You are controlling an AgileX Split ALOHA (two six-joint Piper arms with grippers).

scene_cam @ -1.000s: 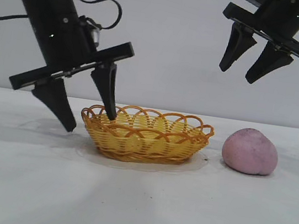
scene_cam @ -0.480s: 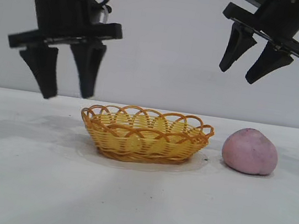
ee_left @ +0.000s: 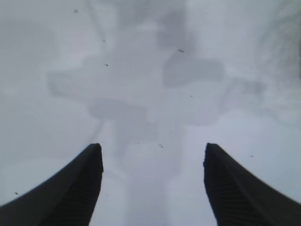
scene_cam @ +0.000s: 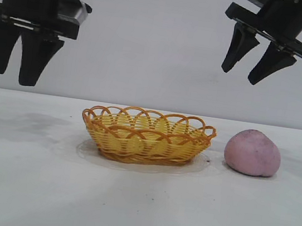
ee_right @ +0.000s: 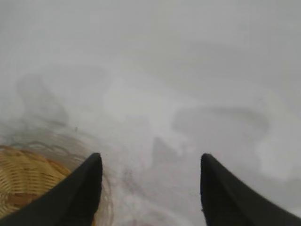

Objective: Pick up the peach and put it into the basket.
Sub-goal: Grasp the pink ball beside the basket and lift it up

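The pink-mauve peach (scene_cam: 253, 152) rests on the white table to the right of the basket (scene_cam: 147, 136), a yellow wicker oval with an orange looped rim. A corner of the basket (ee_right: 26, 181) shows in the right wrist view. My right gripper (scene_cam: 239, 76) hangs open high above the gap between basket and peach, nothing between its fingers. My left gripper (scene_cam: 11, 77) hovers open and empty at the far left, well above the table and clear of the basket. In the left wrist view the left gripper (ee_left: 153, 150) looks down on bare table. In the right wrist view the right gripper (ee_right: 151, 159) is likewise empty.
The white table (scene_cam: 138, 207) runs across the whole front, with a plain light wall behind. Faint arm shadows fall on the table (ee_left: 141, 94) under the left gripper.
My left gripper has risen from beside the basket's left rim and swung away to the far left, turning upright. The right gripper, basket and peach have not moved.
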